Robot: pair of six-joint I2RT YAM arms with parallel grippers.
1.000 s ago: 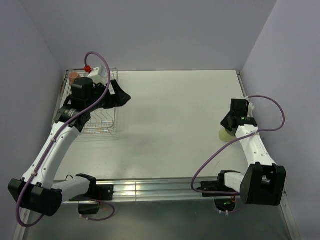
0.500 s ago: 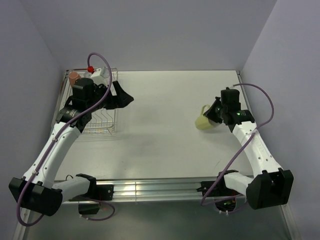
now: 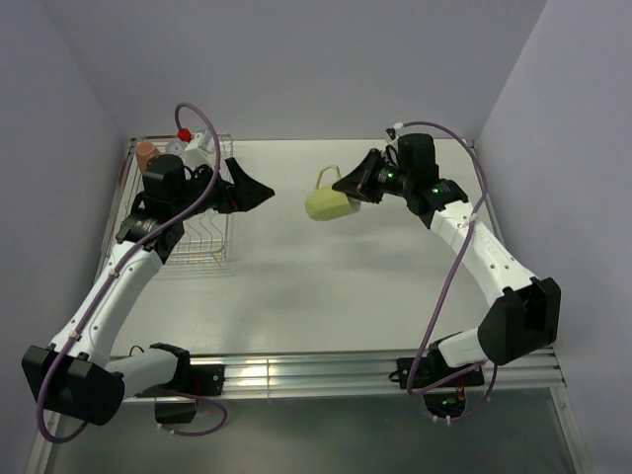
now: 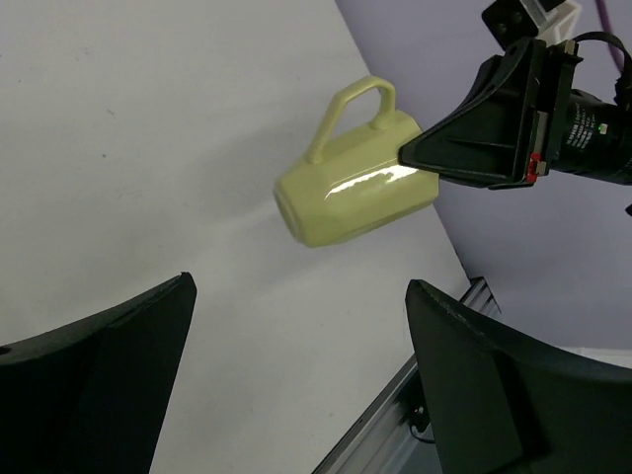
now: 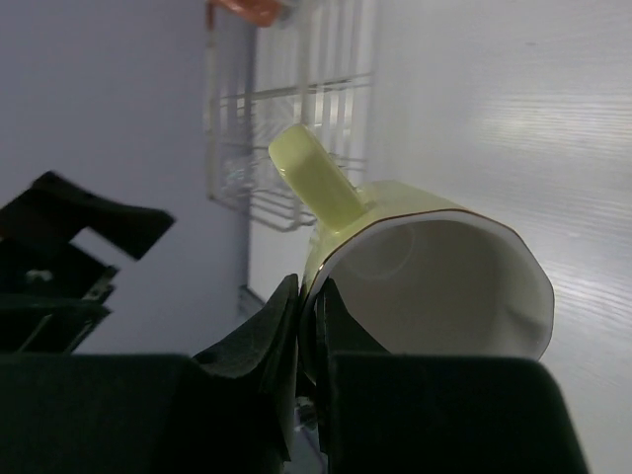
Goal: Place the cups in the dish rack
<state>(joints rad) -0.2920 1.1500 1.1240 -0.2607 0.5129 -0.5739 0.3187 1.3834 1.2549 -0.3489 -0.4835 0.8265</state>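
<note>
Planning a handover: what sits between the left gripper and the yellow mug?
Nothing: in the top view only bare table separates the left gripper from the yellow mug held by the right gripper.

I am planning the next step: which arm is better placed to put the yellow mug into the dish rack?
Left, probably: the left gripper is open beside the dish rack; the right gripper holds the yellow mug above mid-table.

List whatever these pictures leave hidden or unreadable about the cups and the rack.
- Top view: the left arm covers much of the dish rack; anything beneath is hidden.
- Top view: the orange cup is too small to tell its pose.
- Right wrist view: the dish rack is blurred behind the yellow mug; contents unreadable.
- Left wrist view: the left gripper is cut off by the bottom edge.
</note>
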